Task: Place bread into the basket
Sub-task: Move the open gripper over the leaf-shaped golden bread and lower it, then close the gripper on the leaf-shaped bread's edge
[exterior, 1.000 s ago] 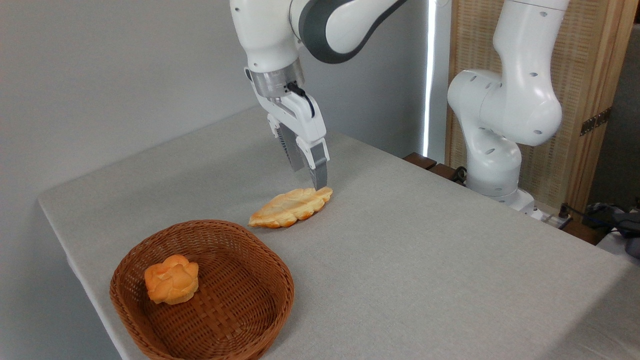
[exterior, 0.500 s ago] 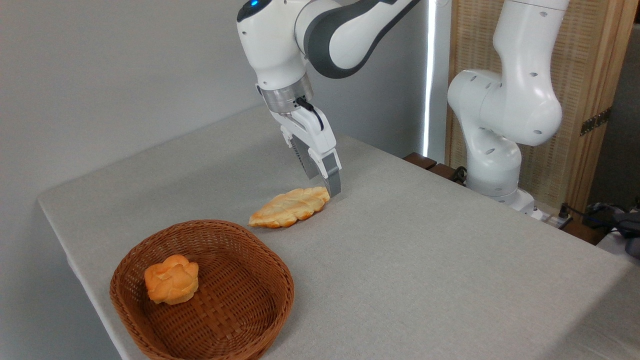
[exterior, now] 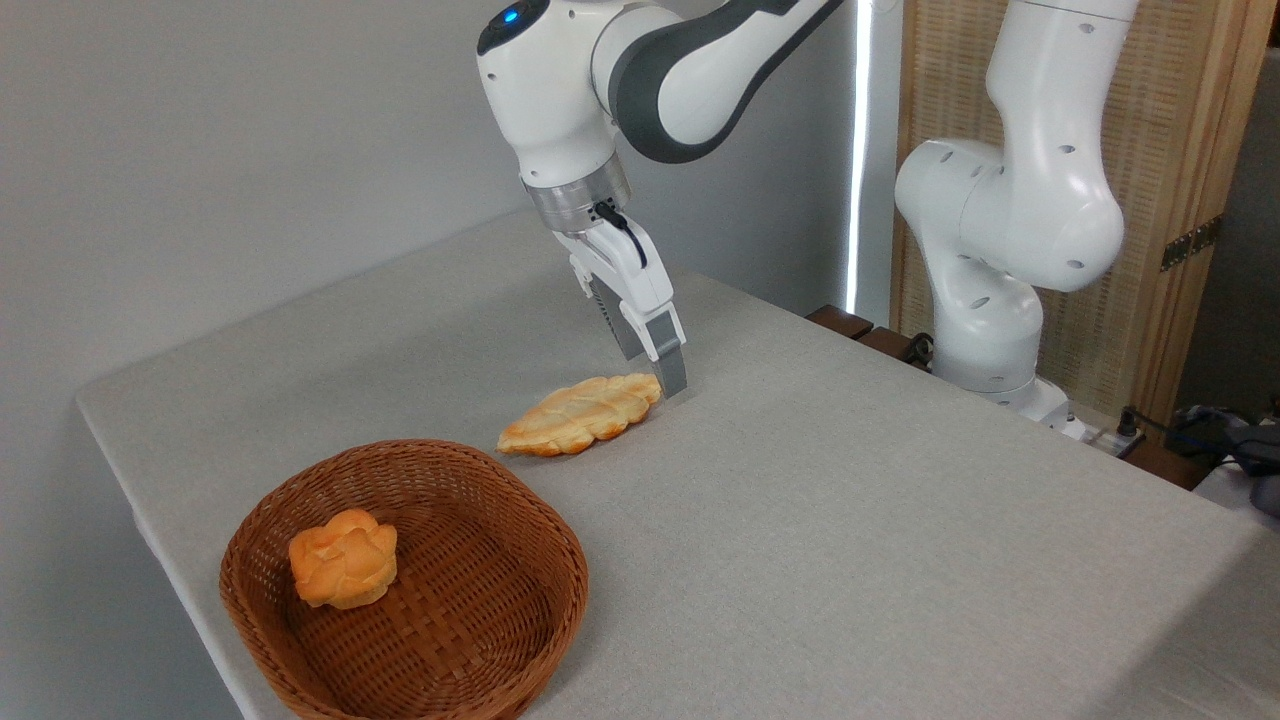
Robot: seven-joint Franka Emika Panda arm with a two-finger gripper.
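Observation:
The bread (exterior: 581,414), a long flat braided loaf, pale golden with browner edges, lies flat on the grey table between the gripper and the basket. My gripper (exterior: 652,368) hangs tilted over the loaf's right end and is open. Its near finger (exterior: 671,366) reaches the table just right of the loaf's tip, and the far finger stands behind that tip. The basket (exterior: 560,540), brown woven wicker with a thick rim, sits at the table's front left, apart from the loaf.
A small round orange knotted bun (exterior: 343,557) lies inside the basket, on its left side. A second white arm (exterior: 990,300) stands at the table's far right edge. The table's left edge (exterior: 150,520) runs close to the basket.
The gripper has moved right and down, from above the loaf's right part to its right tip. The loaf, the basket and the bun have not moved.

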